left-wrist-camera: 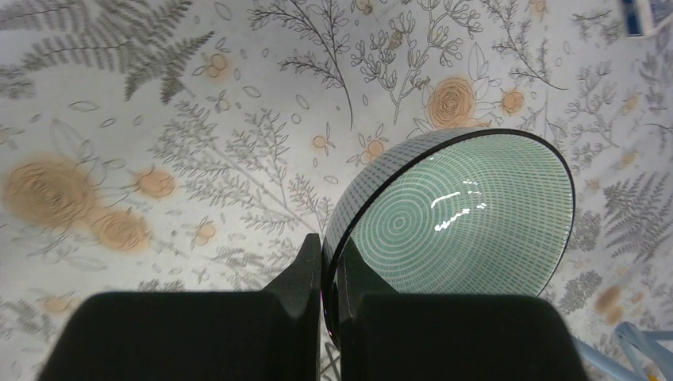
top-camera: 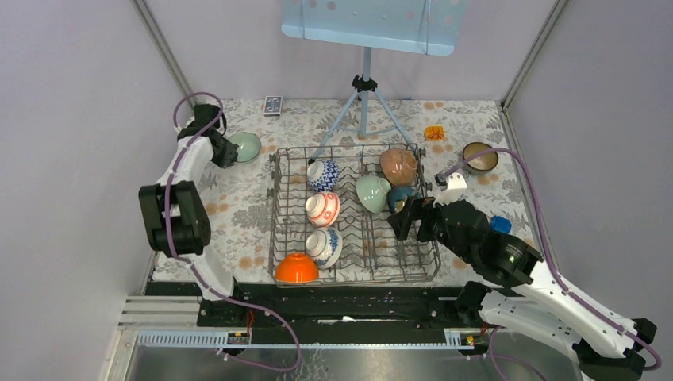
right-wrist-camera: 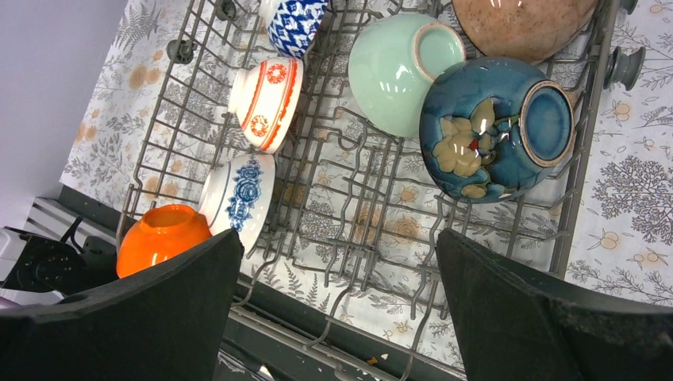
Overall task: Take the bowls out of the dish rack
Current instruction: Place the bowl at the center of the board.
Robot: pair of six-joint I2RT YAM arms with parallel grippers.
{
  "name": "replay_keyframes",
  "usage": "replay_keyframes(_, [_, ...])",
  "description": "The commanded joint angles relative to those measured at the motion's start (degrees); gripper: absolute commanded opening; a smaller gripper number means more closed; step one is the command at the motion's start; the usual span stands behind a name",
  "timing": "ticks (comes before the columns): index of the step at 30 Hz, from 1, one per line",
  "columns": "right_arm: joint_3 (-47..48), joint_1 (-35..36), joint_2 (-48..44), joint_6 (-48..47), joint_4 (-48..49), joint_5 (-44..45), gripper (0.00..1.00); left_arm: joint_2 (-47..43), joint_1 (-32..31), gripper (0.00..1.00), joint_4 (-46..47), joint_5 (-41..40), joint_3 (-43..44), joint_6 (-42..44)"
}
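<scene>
Jaws of the left gripper [left-wrist-camera: 321, 274] pinch the rim of a pale green bowl [left-wrist-camera: 460, 222] low over the floral surface [left-wrist-camera: 159, 119], outside the dish rack [top-camera: 373, 278]; it should settle flat before they let go. The right gripper [right-wrist-camera: 337, 246] hangs spread wide above the blue glazed bowl [right-wrist-camera: 484, 135], whose upturned foot shows clearly only in its wrist view.

Seven bowls [top-camera: 324, 209] sit in the dish rack [top-camera: 381, 246]; one bowl [top-camera: 245, 146] is left of it, another bowl [top-camera: 480, 156] right.
</scene>
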Motion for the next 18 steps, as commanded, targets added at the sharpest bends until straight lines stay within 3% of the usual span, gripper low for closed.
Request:
replay_keyframes(1, [0.45, -0.33, -0.36, -2.14, 2.47, 0.29, 1.00, 3.78, 0.34, 0.00, 8.24, 2.79, 6.45, -1.12])
replay_keyframes(12, [0.58, -0.28, 0.88, -2.47, 3.23, 0.70, 1.00, 16.25, 0.34, 0.00, 12.18, 8.95, 13.07, -0.74])
replay_keyframes(18, [1.16, -0.31, 1.82, -2.58, 3.05, 0.83, 1.00, 17.96, -0.69, 0.00, 12.43, 8.46, 13.56, 0.19])
